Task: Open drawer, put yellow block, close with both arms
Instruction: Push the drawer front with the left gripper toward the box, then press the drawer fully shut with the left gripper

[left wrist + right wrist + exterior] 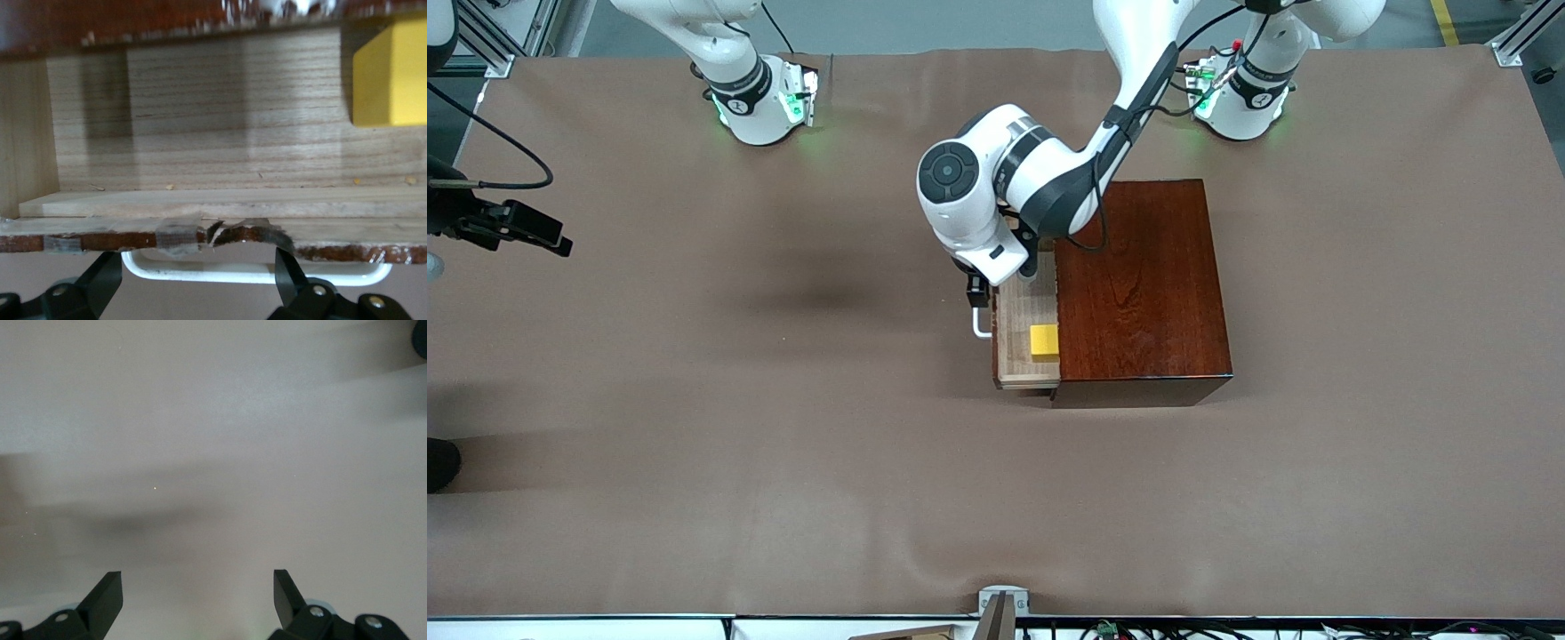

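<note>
Brown table cloth [694, 400] around mahogany box [1138, 284]

The left gripper [980, 298] blocks the handle [980, 325]; surrounding table [783, 444] lies free.

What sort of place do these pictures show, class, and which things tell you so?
Probably a robotics lab or test bench. Two white robot arms are bolted along a table under a brown cover, metal frame rails stand at its corners, and a wooden box serves as a practice prop.
</note>
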{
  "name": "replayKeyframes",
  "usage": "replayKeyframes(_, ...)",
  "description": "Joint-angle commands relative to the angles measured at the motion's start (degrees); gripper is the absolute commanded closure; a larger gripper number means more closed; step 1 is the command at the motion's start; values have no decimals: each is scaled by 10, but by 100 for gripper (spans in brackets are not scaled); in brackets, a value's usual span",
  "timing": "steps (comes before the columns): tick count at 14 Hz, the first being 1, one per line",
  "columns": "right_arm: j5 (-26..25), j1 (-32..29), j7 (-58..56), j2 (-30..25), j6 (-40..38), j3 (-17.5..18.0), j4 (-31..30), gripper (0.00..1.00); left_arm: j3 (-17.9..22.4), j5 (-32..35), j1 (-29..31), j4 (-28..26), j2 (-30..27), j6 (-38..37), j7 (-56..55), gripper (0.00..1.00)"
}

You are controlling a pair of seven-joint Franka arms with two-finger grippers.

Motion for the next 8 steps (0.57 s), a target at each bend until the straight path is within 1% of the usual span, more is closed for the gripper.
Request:
replayKeyframes(1, -5, -5, -3, -5, -3, 4, -5, 0, 53, 21, 7, -4, 0, -43, 15, 0)
replayKeyframes(4, -5, -6, -3, -5, -3, 4, -5, 0, 80, 25, 8, -9, 2, -75, 12, 0)
replayKeyframes(8, -5, -8, -3, -5, -3, 4, -4, 0, 88, 27, 27, -11, 2, -102, 12, 0)
